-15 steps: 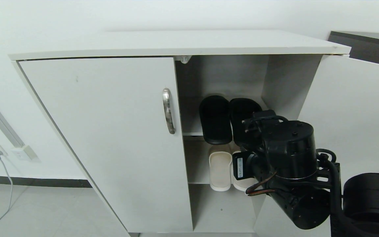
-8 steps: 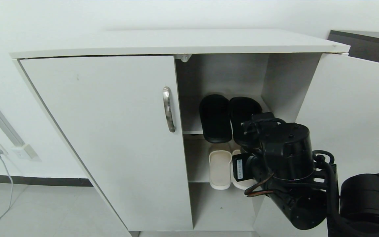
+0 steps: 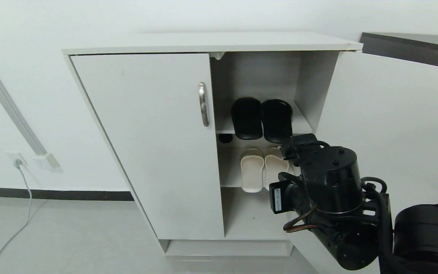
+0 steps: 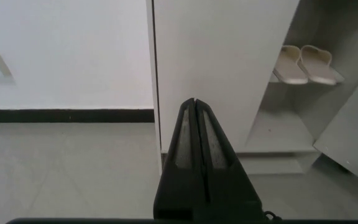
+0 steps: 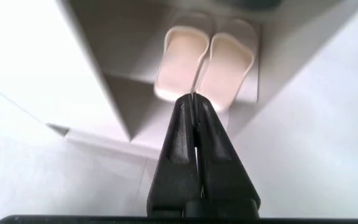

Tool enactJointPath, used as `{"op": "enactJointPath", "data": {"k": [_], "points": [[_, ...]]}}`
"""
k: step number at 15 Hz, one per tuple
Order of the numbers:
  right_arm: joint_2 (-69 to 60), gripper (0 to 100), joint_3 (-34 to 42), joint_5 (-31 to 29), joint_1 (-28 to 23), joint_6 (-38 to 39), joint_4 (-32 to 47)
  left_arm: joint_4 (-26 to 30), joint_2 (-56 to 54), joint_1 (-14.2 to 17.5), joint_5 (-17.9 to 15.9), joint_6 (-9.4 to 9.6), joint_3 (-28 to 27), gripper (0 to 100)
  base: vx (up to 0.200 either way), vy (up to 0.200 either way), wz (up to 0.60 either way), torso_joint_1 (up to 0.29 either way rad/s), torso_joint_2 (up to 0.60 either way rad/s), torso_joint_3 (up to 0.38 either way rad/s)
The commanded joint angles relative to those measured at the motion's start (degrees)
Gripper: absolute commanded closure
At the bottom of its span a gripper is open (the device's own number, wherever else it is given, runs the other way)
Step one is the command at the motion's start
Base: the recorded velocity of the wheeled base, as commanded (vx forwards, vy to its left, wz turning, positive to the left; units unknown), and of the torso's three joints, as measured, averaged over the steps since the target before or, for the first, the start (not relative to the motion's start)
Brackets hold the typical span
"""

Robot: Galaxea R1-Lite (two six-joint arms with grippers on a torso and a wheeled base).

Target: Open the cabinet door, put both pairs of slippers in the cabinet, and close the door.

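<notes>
Pointing at the white slippers (image 5: 225,59) on the shelf (image 3: 228,171), my right gripper (image 5: 194,98) pressed closed, empty, apart from them.

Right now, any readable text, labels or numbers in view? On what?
White label on the right arm: print too small to read.
Cabinet, black slippers, white slippers: no text visible.

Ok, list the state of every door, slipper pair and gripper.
White left cabinet door with metal handle: shut.
White right cabinet door: swung open.
Black slipper pair: on upper shelf.
Cream slipper pair: on middle shelf.
Left gripper: jaws shut, empty.
Right gripper: jaws shut, empty.
</notes>
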Motion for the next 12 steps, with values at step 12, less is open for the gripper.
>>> {"op": "enactJointPath", "data": {"k": [12], "points": [[0.6,100,1.5,0.3,-0.6,-0.5,-0.3,0.0,0.0,0.0,0.0,-0.01,0.0,100,-0.117,0.000,0.00,0.003,0.00,0.001]]}}
